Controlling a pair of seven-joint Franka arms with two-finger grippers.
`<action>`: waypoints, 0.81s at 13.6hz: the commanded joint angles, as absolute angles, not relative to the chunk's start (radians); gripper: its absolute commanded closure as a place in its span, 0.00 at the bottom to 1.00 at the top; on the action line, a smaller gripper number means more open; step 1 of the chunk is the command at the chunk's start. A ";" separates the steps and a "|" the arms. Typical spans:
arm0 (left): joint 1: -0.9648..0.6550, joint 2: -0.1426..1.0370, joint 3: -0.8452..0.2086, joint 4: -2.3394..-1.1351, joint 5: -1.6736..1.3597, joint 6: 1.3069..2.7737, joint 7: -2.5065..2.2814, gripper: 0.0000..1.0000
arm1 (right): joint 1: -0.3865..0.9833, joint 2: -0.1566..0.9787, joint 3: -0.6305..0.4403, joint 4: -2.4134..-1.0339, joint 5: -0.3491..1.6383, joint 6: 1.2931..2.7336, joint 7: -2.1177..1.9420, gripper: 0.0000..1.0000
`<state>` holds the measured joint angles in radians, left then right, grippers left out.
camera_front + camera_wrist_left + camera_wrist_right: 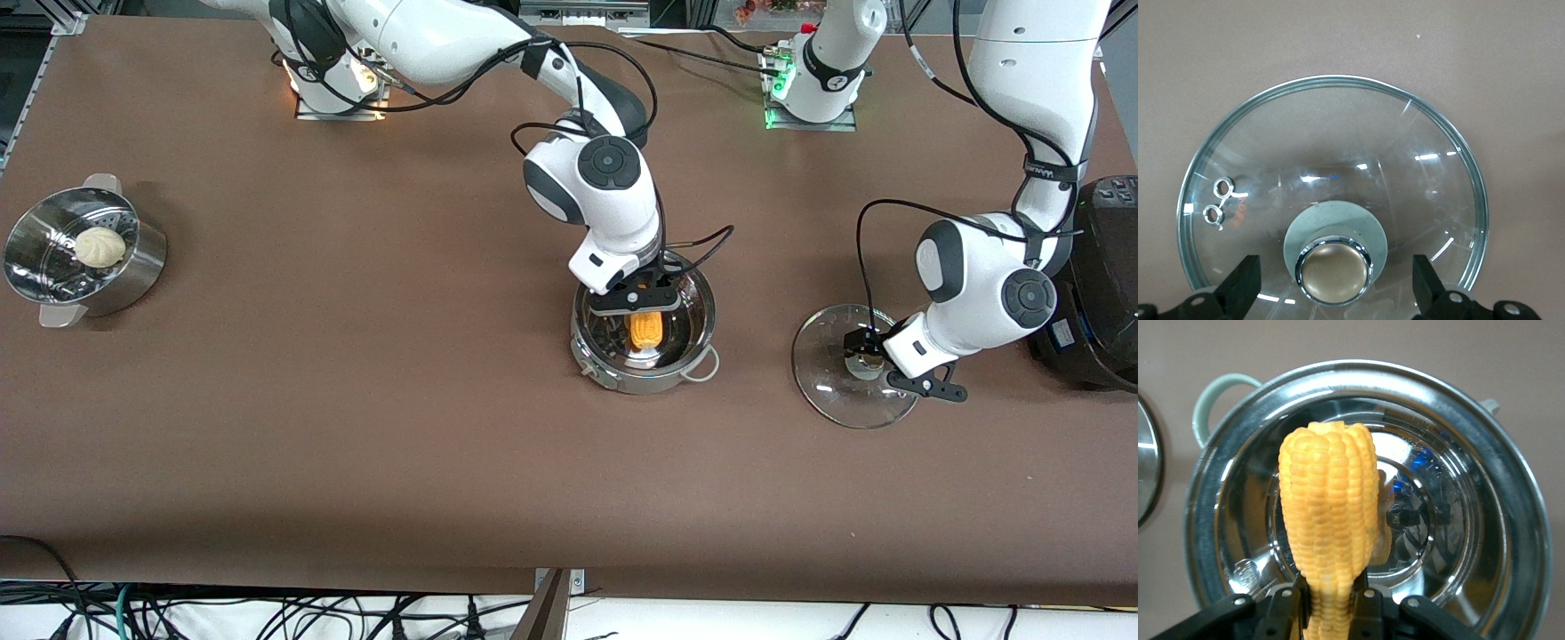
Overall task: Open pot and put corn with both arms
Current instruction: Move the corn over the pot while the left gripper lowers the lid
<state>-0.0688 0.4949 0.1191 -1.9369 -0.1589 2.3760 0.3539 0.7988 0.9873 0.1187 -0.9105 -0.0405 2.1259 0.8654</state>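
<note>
Brown worktop (pixel 356 427) carries the shiny steel pot (pixel 685 366), uncovered. Right gripper (pixel 1333 603) jaws clamp the yellow-orange corn (pixel 1329 520) over it. Left gripper (pixel 1335 290) jaws stand wide around the glass lid's (pixel 1338 133) beige knob (pixel 1334 272)

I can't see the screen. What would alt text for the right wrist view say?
A yellow corn cob, gripped at one end by the right tool, hangs over the open steel pot. The pot's shiny inside shows nothing else in it, and one pale loop handle sticks out from its rim over the brown table.

No legible text, label, brand, number or sign anywhere on table or arms.
</note>
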 commanded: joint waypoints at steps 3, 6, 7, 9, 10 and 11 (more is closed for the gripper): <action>-0.066 0.376 0.129 -2.035 -0.183 2.362 0.367 0.00 | 0.804 1.014 0.121 -0.879 -0.055 2.126 0.877 0.52; -0.054 0.244 0.129 -2.134 -0.183 2.346 0.367 0.00 | 0.804 1.011 0.121 -0.879 -0.057 2.120 0.877 0.00; -0.048 0.215 0.129 -2.154 -0.183 2.335 0.367 0.00 | 0.804 1.009 0.121 -0.879 -0.057 2.117 0.877 0.00; -0.041 0.174 0.129 -2.175 -0.183 2.335 0.367 0.00 | 0.805 1.006 0.123 -0.879 -0.057 2.111 0.877 0.00; -0.041 0.152 0.129 -2.172 -0.183 2.336 0.367 0.00 | 0.805 1.006 0.123 -0.879 -0.057 2.106 0.877 0.00; -0.041 0.125 0.129 -2.172 -0.183 2.336 0.367 0.00 | 0.805 1.002 0.123 -0.879 -0.057 2.099 0.877 0.00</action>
<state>-0.0453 0.1981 0.1319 -2.1381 -0.1589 2.3371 0.3539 0.8005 1.0021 0.1187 -0.9042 -0.0405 2.1282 0.8654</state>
